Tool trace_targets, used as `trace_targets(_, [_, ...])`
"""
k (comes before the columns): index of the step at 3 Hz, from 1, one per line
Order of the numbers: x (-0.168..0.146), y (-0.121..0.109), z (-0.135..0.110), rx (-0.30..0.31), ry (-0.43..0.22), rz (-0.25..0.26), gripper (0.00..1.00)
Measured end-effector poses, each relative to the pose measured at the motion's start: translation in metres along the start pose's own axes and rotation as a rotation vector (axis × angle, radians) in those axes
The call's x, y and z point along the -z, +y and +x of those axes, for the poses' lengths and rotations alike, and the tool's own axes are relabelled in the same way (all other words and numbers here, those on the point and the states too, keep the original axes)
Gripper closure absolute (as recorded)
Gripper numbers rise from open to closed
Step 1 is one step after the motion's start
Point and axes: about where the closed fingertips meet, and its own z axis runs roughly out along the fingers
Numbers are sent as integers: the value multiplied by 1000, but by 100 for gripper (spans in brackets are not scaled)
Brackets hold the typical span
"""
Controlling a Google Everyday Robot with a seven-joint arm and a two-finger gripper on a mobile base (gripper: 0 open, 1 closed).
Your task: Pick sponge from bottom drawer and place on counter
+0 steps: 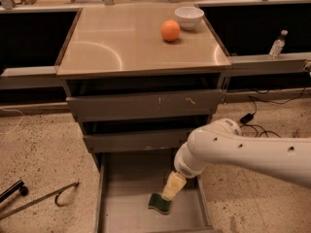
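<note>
The sponge [158,204], dark green face up, lies on the floor of the open bottom drawer [125,198], near its front middle. My gripper [172,190], cream-coloured at the end of the white arm [233,149], reaches down into the drawer. Its tip is at the sponge's upper right edge. The counter [126,42] is the glossy beige cabinet top above the drawers.
An orange [170,30] and a white bowl [189,16] sit at the counter's back right. Two shut grey drawers [146,104] are above the open one. A bottle [277,43] stands on the right ledge. A dark tool [36,200] and cables [260,125] lie on the floor.
</note>
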Motion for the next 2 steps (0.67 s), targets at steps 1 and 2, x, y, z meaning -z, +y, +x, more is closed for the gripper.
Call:
trace_targets(1, [-59,-1,6,-10,-7,22,0])
trace_targets(2, [-113,2,15,-39,-31,-2,0])
